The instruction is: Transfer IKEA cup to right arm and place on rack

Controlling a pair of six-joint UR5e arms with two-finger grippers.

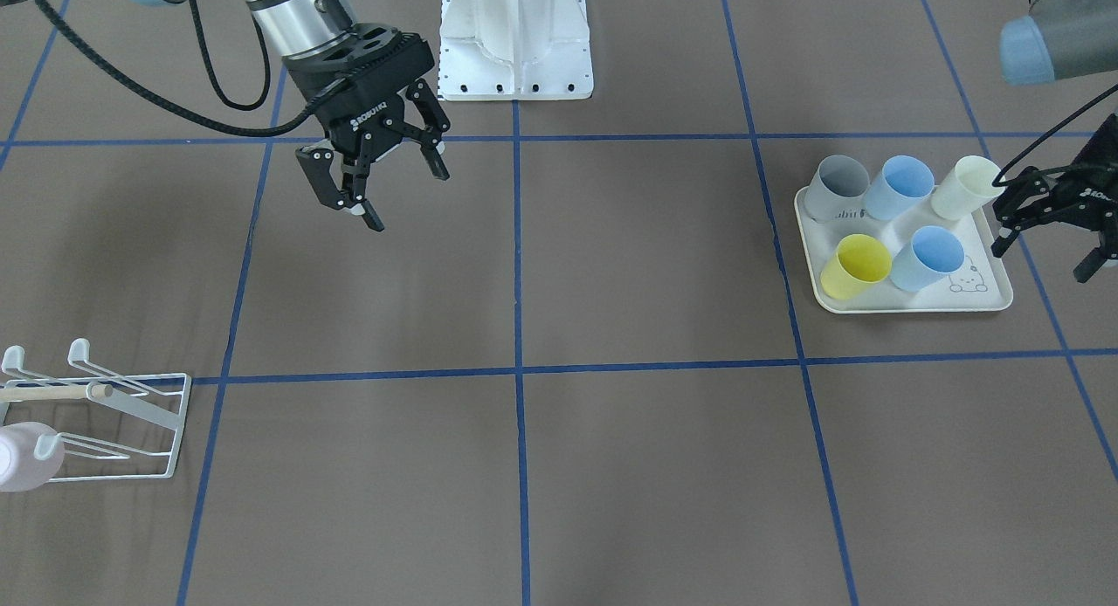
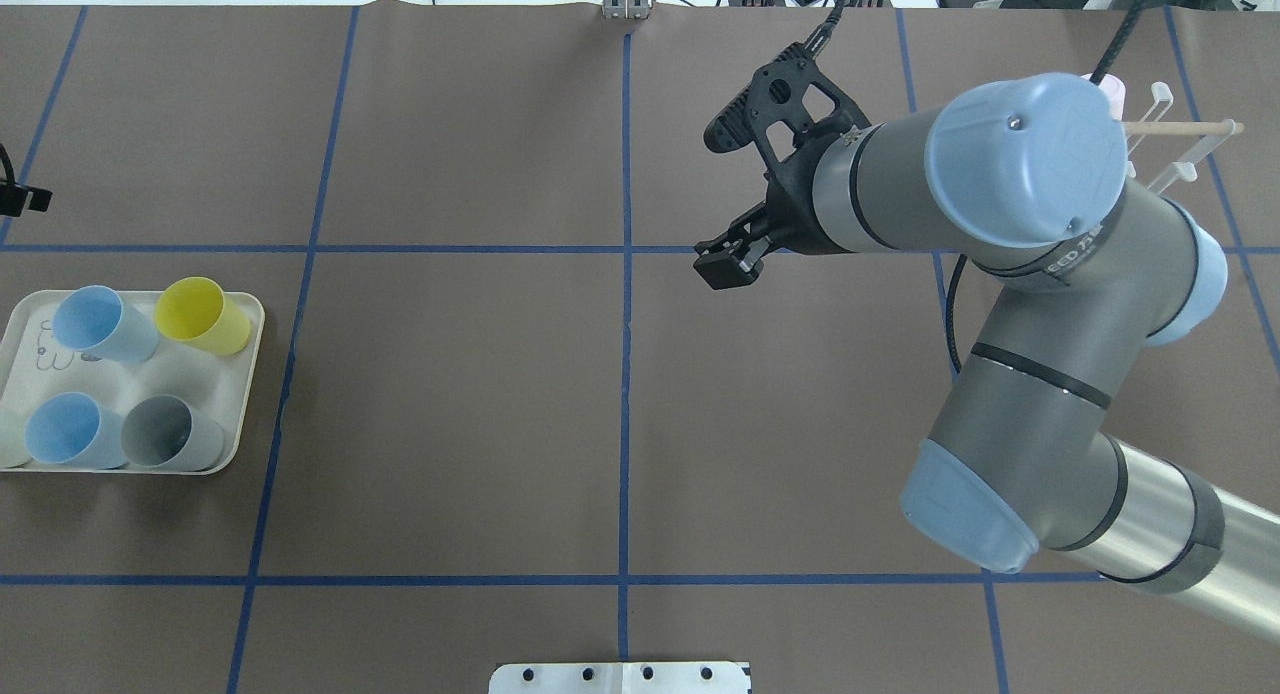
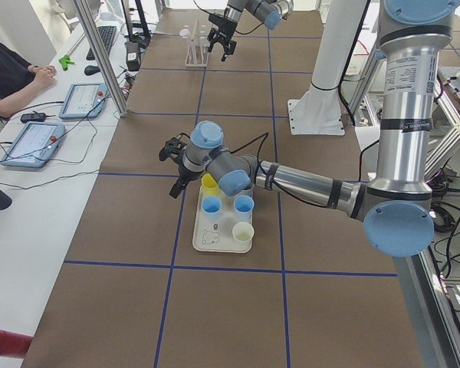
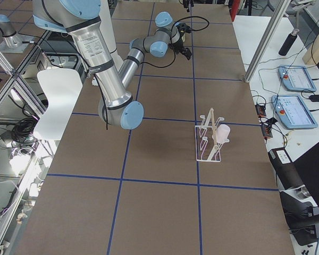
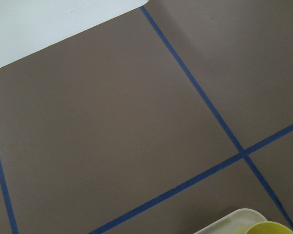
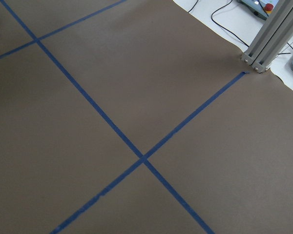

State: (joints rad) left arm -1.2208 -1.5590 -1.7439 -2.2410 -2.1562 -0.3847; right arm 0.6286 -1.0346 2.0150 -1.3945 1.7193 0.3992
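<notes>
Beyond rack (image 1: 180,424), hovers with left hand (image 1: 1041,262) and right hand (image 1: 409,200) open, empty; likely next: grasp cup (image 1: 965,187) for handover.

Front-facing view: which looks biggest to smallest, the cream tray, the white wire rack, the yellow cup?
Cream tray and white wire rack: look alike, rack cut off at edge, so unranked.
Then yellow cup, clearly smallest.

Overhead: behind robot, looking down. Front: opposite, facing it. Side views: from counter (image 3: 230,307) ends, farther off. Wrist cameras: close above counter. Overhead and front share tray (image 1: 908,300), rack (image 1: 52,394).
</notes>
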